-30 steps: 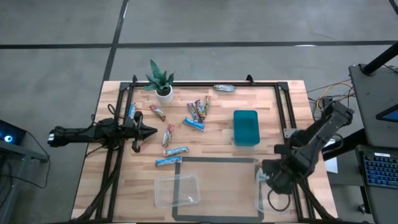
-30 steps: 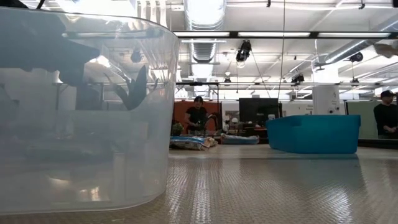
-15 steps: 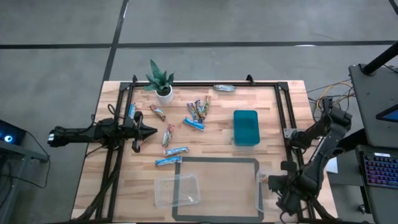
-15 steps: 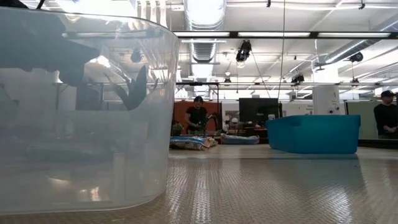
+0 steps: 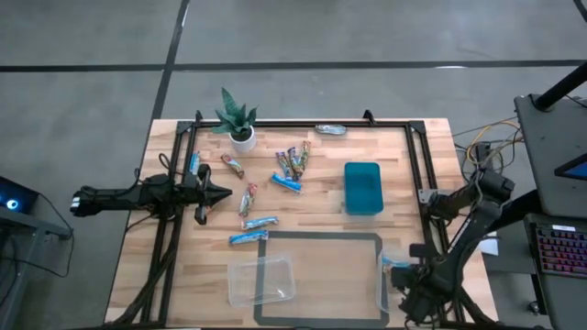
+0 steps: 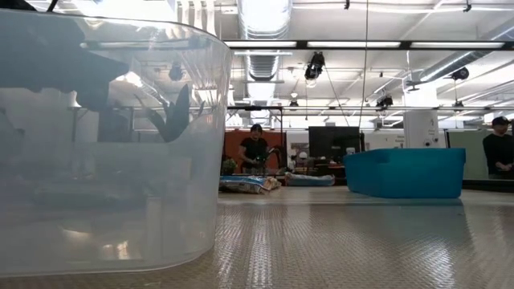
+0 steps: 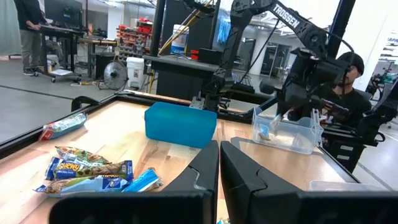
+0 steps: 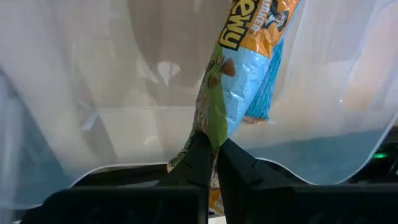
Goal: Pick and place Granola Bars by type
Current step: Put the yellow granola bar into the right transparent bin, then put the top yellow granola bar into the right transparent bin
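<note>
1. Right tool (image 8: 210,163) pinches a bar (image 8: 233,93) over the near-right tub (image 5: 393,282).
2. Better lower it inside before opening, I think.
3. Left tool (image 5: 220,193) waits closed, empty, at the tabletop's (image 5: 404,183) left.

Light is bright and even, coming from ceiling lamps (image 6: 261,16). My wrist sees the near tub wall (image 8: 93,74) blurred, with white glare.

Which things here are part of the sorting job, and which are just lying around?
Job: loose granola bars; bar in right claw; clear tubs.
Lying about: potted plant; teal bin, perhaps; left claw, idle at left edge.
</note>
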{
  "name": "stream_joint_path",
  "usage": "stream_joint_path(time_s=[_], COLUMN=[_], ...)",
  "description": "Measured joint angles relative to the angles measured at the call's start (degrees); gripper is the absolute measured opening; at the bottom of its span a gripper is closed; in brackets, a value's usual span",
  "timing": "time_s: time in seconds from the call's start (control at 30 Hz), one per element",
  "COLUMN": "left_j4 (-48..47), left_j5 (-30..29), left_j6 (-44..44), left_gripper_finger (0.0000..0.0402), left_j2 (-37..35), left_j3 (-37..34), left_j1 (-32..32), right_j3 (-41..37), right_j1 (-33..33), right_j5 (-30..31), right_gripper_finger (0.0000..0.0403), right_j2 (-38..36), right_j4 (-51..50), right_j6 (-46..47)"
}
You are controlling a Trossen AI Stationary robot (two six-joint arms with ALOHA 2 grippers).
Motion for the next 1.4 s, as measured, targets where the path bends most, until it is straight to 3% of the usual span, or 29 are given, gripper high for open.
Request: stream_joint_path(time_s=[0.53, 1.03, 1.4], left_j4=[0.0, 0.0, 0.0], left_j5=[0.0, 0.0, 0.0], left_j6=[0.0, 0.0, 0.0], left_gripper_finger=[0.0, 0.0, 0.0], left_j2=[0.0, 0.0, 0.0], left_j3=[0.0, 0.0, 0.0], left_j1=[0.0, 0.0, 0.0], right_j3=[-1.7, 0.5, 9.0], right_j1=[-5.3, -6.9, -12.3], right_j5=[-1.2, -1.8, 0.8], right_gripper_finger=[0.0017, 0.0179, 0.0212], right_j2=[1.5, 0.2, 0.2], right_j4=[1.7, -1.6, -14.2], right_j6=[-4.0, -3.6, -12.0])
